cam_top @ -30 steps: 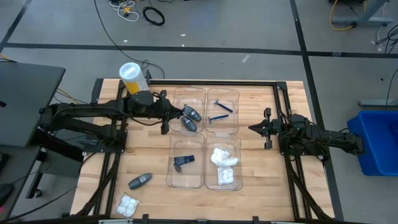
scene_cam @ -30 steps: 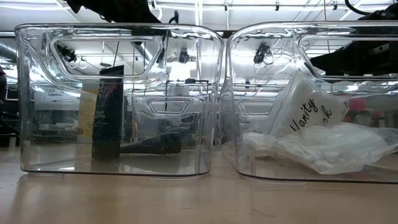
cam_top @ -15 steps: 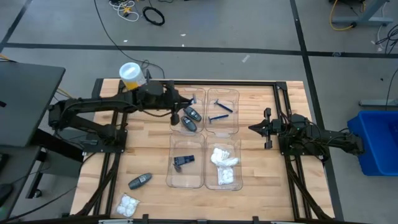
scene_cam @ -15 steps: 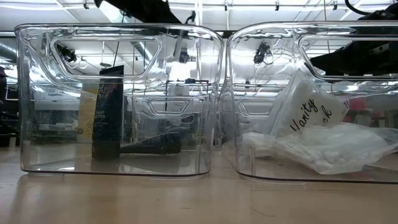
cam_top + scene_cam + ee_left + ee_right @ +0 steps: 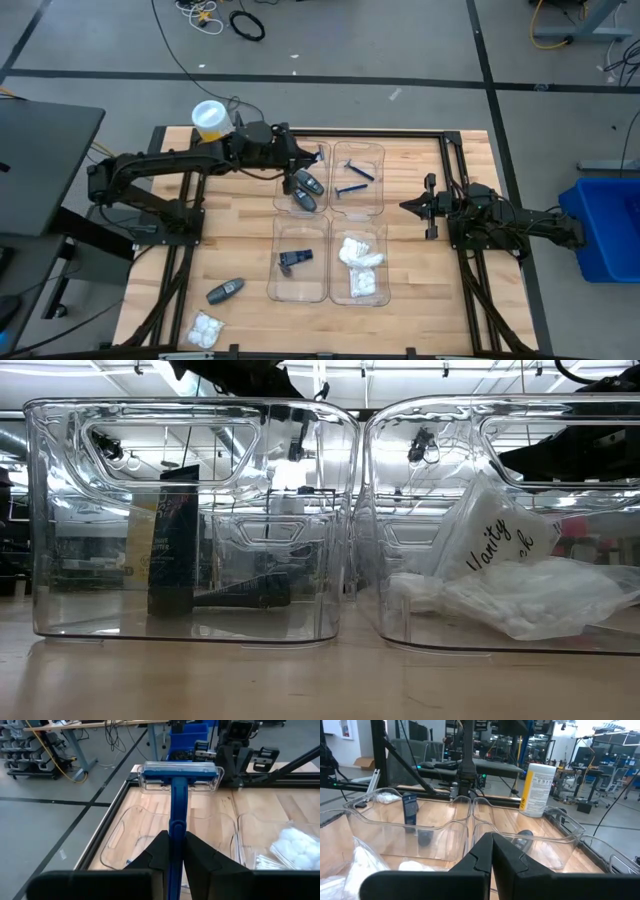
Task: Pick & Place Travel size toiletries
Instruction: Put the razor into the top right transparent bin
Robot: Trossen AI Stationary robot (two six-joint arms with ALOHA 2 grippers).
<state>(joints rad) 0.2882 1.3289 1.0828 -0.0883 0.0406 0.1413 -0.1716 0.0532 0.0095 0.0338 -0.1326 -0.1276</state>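
Observation:
My left gripper (image 5: 302,158) hangs over the far end of the far-left clear tray (image 5: 284,196), shut on a thin blue razor (image 5: 179,775) with a clear cap on its head (image 5: 319,155). Two dark grey oval tubes (image 5: 305,190) lie in that tray. Two more blue razors lie in the far-right tray. The near trays hold a dark piece (image 5: 295,258) and white packets (image 5: 358,258). One grey tube (image 5: 225,291) and one white packet (image 5: 205,328) rest on the table at the near left. My right gripper (image 5: 405,207) waits shut at the table's right. My left gripper pinches the razor's blue handle (image 5: 177,836) between its two fingers, well back from the head. The fingers come nearly level from the table's left and lie along the handle. The razor sticks out forward, capped head toward the right, lifted clear above the tray.
A yellow-and-white cylinder (image 5: 212,120) stands at the far left corner, close behind my left arm. The four clear trays fill the table's middle; in the low view the near two (image 5: 190,520) (image 5: 500,510) stand in front. Bare wood lies along the near edge and the right side.
My left gripper has risen and swung toward the table's far and right edges, staying shut on the blue razor. The razor has travelled with it, clear of the table, and now hangs over the far-left tray's far end.

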